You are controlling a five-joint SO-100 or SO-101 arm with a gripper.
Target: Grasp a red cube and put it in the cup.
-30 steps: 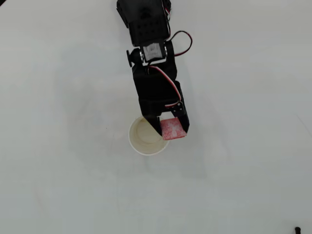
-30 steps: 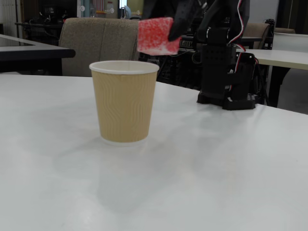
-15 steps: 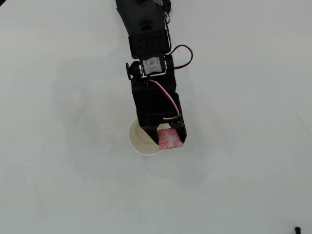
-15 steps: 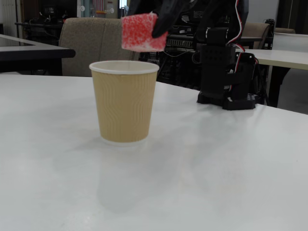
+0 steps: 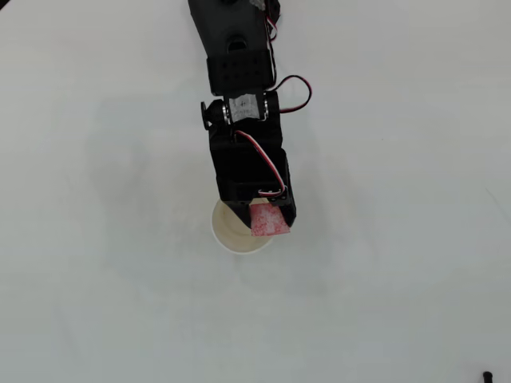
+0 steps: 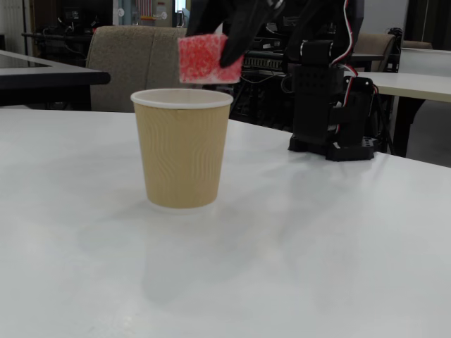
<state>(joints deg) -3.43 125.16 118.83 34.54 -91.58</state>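
Overhead view: the cup (image 5: 229, 233) sits just below frame centre on the white table (image 5: 96, 279), round white rim, cream inside. What shows of the inside holds nothing; the upper part is covered by the arm. The red cube (image 5: 268, 220) overlaps the rim at the cup's 3 o'clock side, frosted whitish face up, clamped in the gripper (image 5: 270, 209). The black arm (image 5: 243, 152) comes down from 12 o'clock, ending over the cup; red and white wires loop along its right side.

Fixed view, table level: the cup (image 6: 182, 151) shows a tan ribbed wall under the white rim, standing upright on the table (image 6: 317, 260). Its inside is not visible from here. The red cube (image 6: 205, 59) hangs above the rim toward 1 o'clock, clear of it, not touching. The gripper (image 6: 227, 49) holds the cube, dark fingers (image 6: 238, 39) pressed on its right face. The arm's base (image 6: 331, 105) stands at 3 o'clock, well apart from the cup.
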